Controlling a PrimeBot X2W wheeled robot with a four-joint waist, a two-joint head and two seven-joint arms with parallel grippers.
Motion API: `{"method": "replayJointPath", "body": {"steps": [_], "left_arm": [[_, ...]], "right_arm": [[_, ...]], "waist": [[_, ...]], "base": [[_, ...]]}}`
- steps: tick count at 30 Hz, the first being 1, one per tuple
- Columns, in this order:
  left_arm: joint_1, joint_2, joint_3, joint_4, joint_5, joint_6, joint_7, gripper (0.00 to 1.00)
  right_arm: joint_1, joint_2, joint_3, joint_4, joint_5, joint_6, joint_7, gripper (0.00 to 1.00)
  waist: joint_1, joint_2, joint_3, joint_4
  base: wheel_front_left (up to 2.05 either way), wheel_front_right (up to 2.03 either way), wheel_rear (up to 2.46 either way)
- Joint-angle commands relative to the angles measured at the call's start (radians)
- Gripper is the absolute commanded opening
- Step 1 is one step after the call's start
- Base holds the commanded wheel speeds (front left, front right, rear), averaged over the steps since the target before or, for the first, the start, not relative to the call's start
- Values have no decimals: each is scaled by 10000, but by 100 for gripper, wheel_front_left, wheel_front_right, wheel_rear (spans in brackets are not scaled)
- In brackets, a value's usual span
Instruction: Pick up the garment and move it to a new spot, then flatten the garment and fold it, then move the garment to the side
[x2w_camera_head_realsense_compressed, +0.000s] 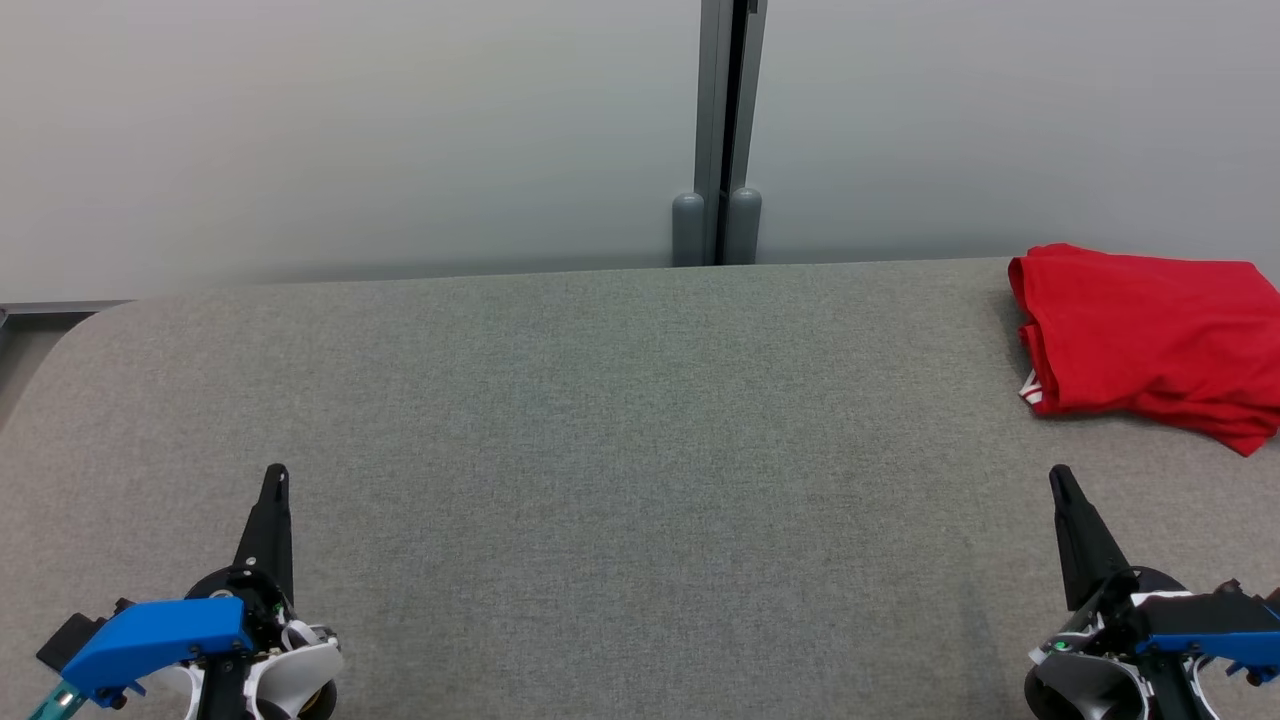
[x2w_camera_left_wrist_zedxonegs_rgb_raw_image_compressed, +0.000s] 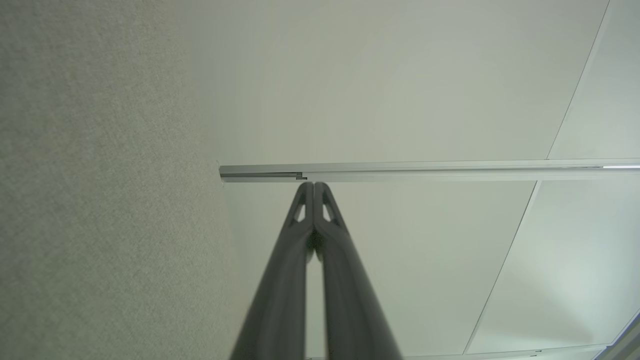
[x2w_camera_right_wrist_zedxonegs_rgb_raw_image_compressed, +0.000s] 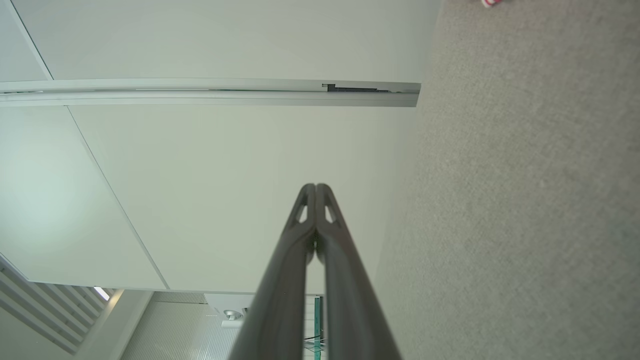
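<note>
The garment (x2w_camera_head_realsense_compressed: 1150, 335) is red cloth, folded into a rough rectangle with a white-striped edge, lying at the far right of the grey table (x2w_camera_head_realsense_compressed: 600, 420) in the head view. A tiny bit of the garment (x2w_camera_right_wrist_zedxonegs_rgb_raw_image_compressed: 492, 2) peeks in at the top of the right wrist view. My left gripper (x2w_camera_head_realsense_compressed: 276, 472) rests at the lower left, shut and holding nothing, far from the cloth. My right gripper (x2w_camera_head_realsense_compressed: 1060, 474) is at the lower right, shut and holding nothing, a short way in front of the garment's near left corner. Both wrist views show touching fingertips: left gripper (x2w_camera_left_wrist_zedxonegs_rgb_raw_image_compressed: 313, 184), right gripper (x2w_camera_right_wrist_zedxonegs_rgb_raw_image_compressed: 316, 185).
A pale wall with a grey metal post (x2w_camera_head_realsense_compressed: 722, 130) stands behind the table's far edge. The table's rounded left corner (x2w_camera_head_realsense_compressed: 90, 325) drops off to the floor. The garment runs past the right border of the head view.
</note>
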Motion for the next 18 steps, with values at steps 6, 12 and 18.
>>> {"method": "replayJointPath", "body": {"steps": [6,12,18], "left_arm": [[-106,-6,-14,-43,-30,-39,39,0],[-106,-6,-15,-44,-30,-39,39,0],[-106,-6,-16,-43,-31,-39,40,0]], "right_arm": [[-145,-69,-30,-39,29,4,25,0],[-144,-69,-30,-40,30,4,25,0],[-144,-69,-29,-40,30,4,25,0]], "waist": [[0,-1,0,0],[0,-1,0,0],[0,-1,0,0]], "base": [[0,0,0],[0,0,0],[0,0,0]]}}
